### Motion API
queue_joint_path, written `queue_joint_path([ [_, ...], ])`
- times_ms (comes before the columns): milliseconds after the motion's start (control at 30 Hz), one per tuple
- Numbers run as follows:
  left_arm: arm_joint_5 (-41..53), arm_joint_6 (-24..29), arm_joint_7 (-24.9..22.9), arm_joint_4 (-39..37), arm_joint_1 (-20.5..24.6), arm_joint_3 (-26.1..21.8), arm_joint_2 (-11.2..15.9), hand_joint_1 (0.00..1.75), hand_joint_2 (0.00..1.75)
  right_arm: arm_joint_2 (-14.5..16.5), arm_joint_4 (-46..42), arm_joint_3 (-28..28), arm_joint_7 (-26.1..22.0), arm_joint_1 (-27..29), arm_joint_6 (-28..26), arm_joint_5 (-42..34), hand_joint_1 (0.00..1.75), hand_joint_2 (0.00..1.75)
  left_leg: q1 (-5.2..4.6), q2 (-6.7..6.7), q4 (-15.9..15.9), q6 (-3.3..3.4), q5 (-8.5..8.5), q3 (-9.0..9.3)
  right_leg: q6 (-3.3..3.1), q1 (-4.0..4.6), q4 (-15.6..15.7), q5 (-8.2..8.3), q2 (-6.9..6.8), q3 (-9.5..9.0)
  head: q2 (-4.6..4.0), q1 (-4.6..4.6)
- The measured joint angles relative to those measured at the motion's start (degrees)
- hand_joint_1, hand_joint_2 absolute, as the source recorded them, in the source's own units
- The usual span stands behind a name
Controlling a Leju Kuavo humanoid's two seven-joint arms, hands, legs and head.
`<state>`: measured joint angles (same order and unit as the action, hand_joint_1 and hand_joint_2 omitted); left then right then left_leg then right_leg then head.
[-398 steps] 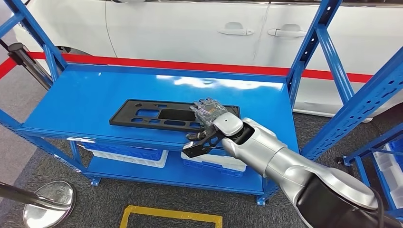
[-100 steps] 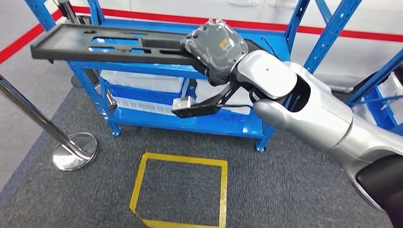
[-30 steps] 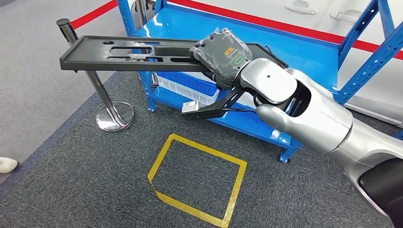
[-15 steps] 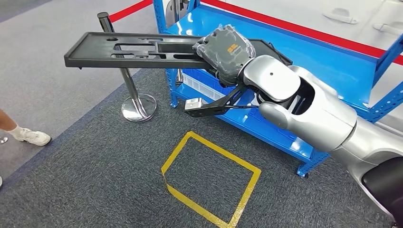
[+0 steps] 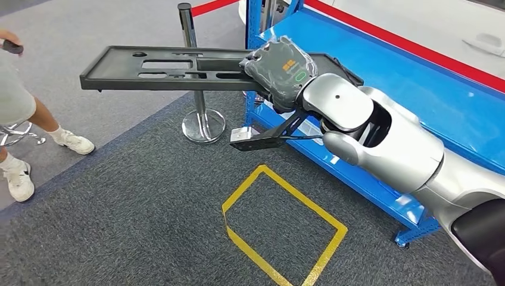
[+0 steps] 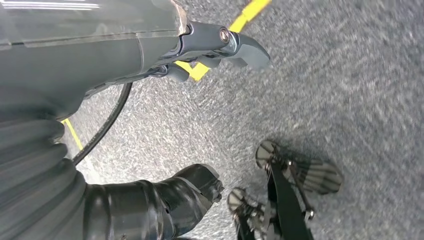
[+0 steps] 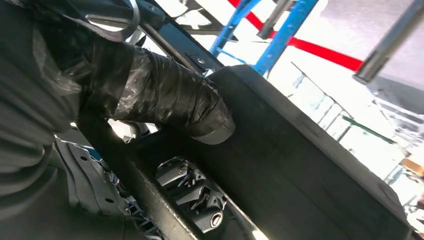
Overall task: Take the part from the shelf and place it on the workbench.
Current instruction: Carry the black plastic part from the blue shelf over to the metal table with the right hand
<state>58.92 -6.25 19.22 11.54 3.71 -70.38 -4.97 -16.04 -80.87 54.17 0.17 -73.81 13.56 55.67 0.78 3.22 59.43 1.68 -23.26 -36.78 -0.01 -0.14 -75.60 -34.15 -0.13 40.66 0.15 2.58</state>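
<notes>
The right hand [image 5: 280,68] holds the part [image 5: 172,67], a long black flat panel with several cut-out openings. The part is in the air, level, over the grey carpet floor [image 5: 119,214], and it reaches away from the hand toward the robot's left side. The hand grips it at the end nearest the blue shelf [image 5: 417,101]. In the right wrist view the taped thumb [image 7: 170,100] presses on one face of the part [image 7: 300,175], and the fingers [image 7: 200,200] are curled against the opposite face, so the panel's edge is pinched between them.

The left hand [image 6: 215,47] hangs above the carpet; its fingers are open and nothing is in them.

A yellow tape square [image 5: 286,226] is on the floor below the arm. A chrome post [image 5: 199,101] stands beside the shelf. A person's legs and white shoes [image 5: 71,142] are near the edge of the head view.
</notes>
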Motion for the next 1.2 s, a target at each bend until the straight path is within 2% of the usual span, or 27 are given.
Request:
queue_joint_path([
  [33,0.0,0.0,0.0,0.0,0.0,0.0,0.0,0.00,1.75,0.0,0.0,0.0,0.0,0.1,0.0,0.0,1.75,1.75,-0.22,0.86,0.0,0.06,0.03,0.10,-0.69,0.33,2.3,1.99,0.38,-0.83,0.00,0.00],
  [67,0.0,0.0,0.1,0.0,0.1,0.0,0.0,0.00,1.75,0.0,0.0,0.0,0.0,0.1,0.0,0.0,1.75,1.75,-0.40,1.71,0.0,0.10,0.05,0.23,-1.54,0.76,6.2,4.58,1.24,-2.46,0.00,0.00],
  [133,-0.1,0.0,0.2,-0.1,0.1,0.0,-0.4,0.00,1.75,0.0,-0.1,0.0,0.0,0.0,0.0,0.1,1.75,1.75,-0.35,3.09,0.0,0.02,0.19,0.21,-3.22,1.24,13.2,8.16,4.24,-5.33,-0.01,0.24],
  [167,-0.1,0.0,0.2,-0.1,0.2,0.0,-0.5,0.00,1.75,0.0,-0.1,0.0,0.0,-0.1,0.0,0.1,1.75,1.75,-0.11,3.70,-0.1,-0.15,0.34,-0.02,-3.72,1.46,15.0,8.80,5.18,-5.95,-0.01,0.33],
  [200,-0.1,0.1,0.3,-0.1,0.2,0.0,-0.7,0.00,1.75,0.0,-0.1,0.0,0.0,-0.2,0.0,0.1,1.75,1.75,0.15,4.33,-0.2,-0.41,0.57,-0.32,-4.02,1.50,15.7,8.76,5.46,-6.07,0.00,0.40],
  [233,-0.1,0.1,0.3,-0.1,0.2,0.0,-0.6,0.00,1.75,0.1,-0.2,0.0,0.0,-0.2,0.0,0.2,1.75,1.75,0.29,5.12,-0.5,-0.71,0.86,-0.51,-4.03,1.61,16.3,8.94,4.70,-6.24,0.01,0.38],
  [267,-0.2,0.1,0.3,-0.1,0.2,0.0,-0.6,0.00,1.75,0.2,-0.2,0.0,0.0,-0.2,-0.1,0.2,1.75,1.75,0.26,5.31,-0.6,-0.90,0.98,-0.64,-3.88,1.46,17.1,9.14,3.66,-6.71,0.01,0.31],
  [300,-0.2,0.1,0.3,-0.1,0.2,0.0,-0.5,0.00,1.75,0.3,-0.2,0.0,0.0,-0.2,-0.1,0.2,1.75,1.75,0.00,4.40,-0.2,-1.06,0.68,-0.87,-3.72,1.21,18.1,9.43,2.72,-7.28,0.00,0.34],
  [333,-0.2,0.1,0.4,-0.1,0.2,0.0,-0.5,0.00,1.75,0.3,-0.3,0.0,0.0,-0.2,-0.1,0.2,1.75,1.75,-0.25,2.78,1.1,-1.23,-0.22,-1.47,-3.50,1.01,19.0,9.73,1.74,-7.84,0.00,0.38],
  [400,-0.2,0.1,0.4,-0.1,0.2,0.0,-0.4,0.00,1.75,0.4,-0.3,0.0,0.0,-0.2,-0.1,0.2,1.75,1.75,-0.36,-1.17,7.2,-1.76,-3.65,-4.36,-3.27,0.89,19.7,9.90,-0.01,-8.40,-0.01,0.44],
  [467,-0.2,0.1,0.4,-0.1,0.3,0.0,-0.4,0.00,1.75,0.4,-0.3,0.0,0.0,0.0,-0.1,0.2,1.75,1.75,0.16,-2.54,13.6,-2.55,-6.01,-7.44,-3.04,0.88,19.5,9.69,-1.83,-8.38,-0.01,0.45],
  [500,-0.2,0.1,0.4,-0.1,0.2,0.0,-0.4,0.00,1.75,0.4,-0.3,0.0,0.0,0.2,-0.1,0.2,1.75,1.75,0.43,-2.79,14.2,-2.93,-5.77,-7.70,-2.83,0.78,19.3,9.51,-2.69,-8.35,-0.01,0.45],
  [533,-0.2,0.2,0.4,-0.1,0.2,0.0,-0.3,0.00,1.75,0.4,-0.3,0.0,0.0,0.3,-0.2,0.2,1.75,1.75,0.70,-3.13,12.6,-3.29,-4.54,-6.72,-2.54,0.63,19.0,9.25,-3.51,-8.33,0.00,0.45],
  [600,-0.1,0.3,0.4,-0.1,0.1,0.0,-0.3,0.00,1.75,0.4,-0.3,0.0,0.2,0.4,-0.3,0.3,1.75,1.75,0.90,-4.95,5.4,-3.78,-1.56,-2.57,-1.74,0.42,18.1,8.47,-4.94,-8.25,0.00,0.47],
  [633,-0.1,0.3,0.4,-0.1,0.1,0.0,-0.3,0.00,1.75,0.4,-0.3,0.0,0.3,0.4,-0.5,0.3,1.75,1.75,0.87,-5.78,2.4,-3.58,-0.69,-0.92,-1.32,0.45,17.5,8.02,-5.52,-8.11,-0.01,0.41],
  [700,0.1,0.3,0.5,-0.1,0.1,0.0,-0.3,0.00,1.75,0.3,-0.4,0.0,0.5,0.6,-0.8,0.5,1.75,1.75,0.54,-6.32,0.5,-2.48,-0.61,0.00,-0.64,0.74,16.7,7.53,-6.41,-7.88,0.00,0.31],
  [767,0.3,0.4,0.6,-0.1,-0.1,0.0,-0.3,0.00,1.75,0.3,-0.6,0.0,0.6,1.1,-1.1,0.8,1.75,1.75,0.54,-5.12,0.4,-1.35,-0.35,-0.27,-0.08,0.68,16.5,7.34,-7.01,-7.86,0.00,0.22],
  [800,0.4,0.5,0.6,-0.1,-0.1,0.0,-0.3,0.00,1.75,0.3,-0.6,0.0,0.6,1.4,-1.2,1.0,1.75,1.75,0.61,-4.58,0.3,-0.95,-0.17,-0.31,0.25,0.51,16.1,6.83,-6.28,-7.73,-0.01,0.22],
  [833,0.5,0.5,0.6,-0.1,0.0,0.0,-0.3,0.00,1.75,0.2,-0.7,0.0,0.6,1.6,-1.4,1.2,1.75,1.75,0.67,-4.00,0.1,-0.57,0.02,-0.37,0.52,0.24,14.7,5.71,-4.87,-7.17,-0.01,0.21],
  [900,0.7,0.6,0.7,-0.1,0.1,0.0,-0.3,0.00,1.75,-0.2,-0.7,0.0,0.7,2.1,-1.7,1.3,1.75,1.75,0.67,-2.85,-0.1,-0.03,0.33,-0.53,0.82,-0.12,8.6,2.03,-1.43,-4.47,0.00,0.21],
  [933,0.8,0.6,0.8,-0.1,0.1,0.0,-0.3,0.00,1.75,-0.3,-0.6,0.0,0.7,2.5,-1.8,1.4,1.75,1.75,0.58,-2.20,-0.1,0.13,0.43,-0.64,0.82,-0.16,4.6,0.22,-0.54,-2.59,0.01,0.21],
  [967,0.9,0.6,0.8,-0.1,0.1,0.0,-0.3,0.00,1.75,-0.4,-0.6,0.0,0.7,2.9,-1.8,1.4,1.75,1.75,0.49,-1.46,-0.1,0.22,0.50,-0.73,0.77,-0.15,1.5,-0.80,-0.20,-1.07,0.01,0.21],
  [1000,1.0,0.6,0.9,-0.1,0.1,0.0,-0.3,0.00,1.75,-0.4,-0.5,0.0,0.7,3.3,-1.8,1.5,1.75,1.75,0.38,-0.65,-0.1,0.28,0.57,-0.79,0.62,-0.13,0.0,-0.76,-0.04,-0.30,0.01,0.21],
  [1033,1.0,0.6,0.9,0.0,0.1,0.0,-0.3,0.00,1.75,-0.4,-0.4,0.0,0.7,3.7,-1.8,1.5,1.75,1.75,0.30,0.21,-0.1,0.30,0.64,-0.80,0.33,-0.08,0.9,0.47,0.17,-0.64,0.01,0.21],
  [1067,1.1,0.6,1.0,0.0,0.1,0.0,-0.3,0.00,1.75,-0.4,-0.3,0.0,0.6,3.8,-1.8,1.6,1.75,1.75,0.24,1.06,-0.1,0.28,0.71,-0.78,-0.06,0.01,3.8,2.52,0.71,-1.94,0.01,0.21],
  [1133,1.3,0.6,1.0,0.0,0.1,0.0,-0.5,0.00,1.75,-0.4,-0.2,0.0,0.5,3.8,-1.8,1.8,1.75,1.75,0.25,2.55,0.0,0.05,0.92,-0.86,-1.01,0.18,11.6,6.40,3.52,-5.45,0.00,0.24],
  [1200,1.5,0.6,1.0,0.0,0.1,0.0,-0.7,0.00,1.75,-0.4,0.0,0.0,0.4,3.7,-1.9,2.0,1.75,1.75,0.50,3.88,-0.1,-0.48,1.27,-1.22,-1.51,0.38,15.7,7.51,5.25,-7.27,0.00,0.22],
])
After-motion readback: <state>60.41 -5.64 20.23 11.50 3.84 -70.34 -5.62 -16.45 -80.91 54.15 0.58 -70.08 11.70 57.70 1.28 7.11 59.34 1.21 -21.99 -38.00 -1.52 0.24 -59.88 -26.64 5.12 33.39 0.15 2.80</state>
